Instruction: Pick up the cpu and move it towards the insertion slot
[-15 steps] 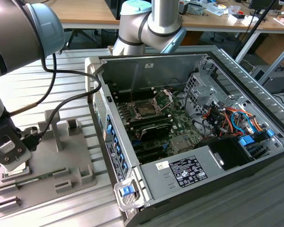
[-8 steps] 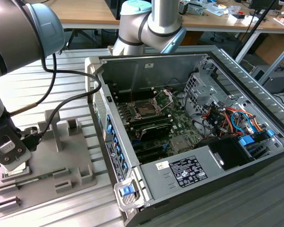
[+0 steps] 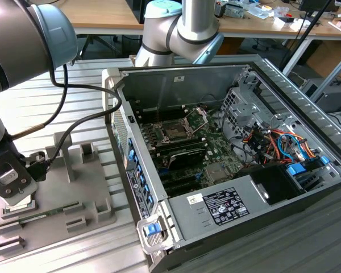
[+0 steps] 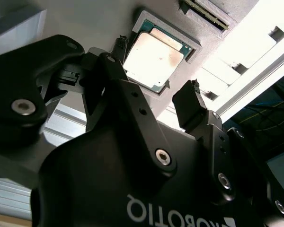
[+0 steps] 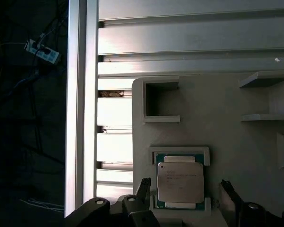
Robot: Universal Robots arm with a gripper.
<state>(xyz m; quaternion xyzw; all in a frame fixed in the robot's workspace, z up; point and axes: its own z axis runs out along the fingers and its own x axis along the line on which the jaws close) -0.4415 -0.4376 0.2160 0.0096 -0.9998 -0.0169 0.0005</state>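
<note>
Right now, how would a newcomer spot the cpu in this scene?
Find the grey fixture on the exterior view's left of the open computer case. The cpu lies in its square recess, straddled by the open gripper: a silvery square, unlike the long memory stick.

Silvery cpu [image 5: 180,182], its rim seemingly green; grey holder [image 5: 217,132]; black pincer [image 5: 184,187].
</note>
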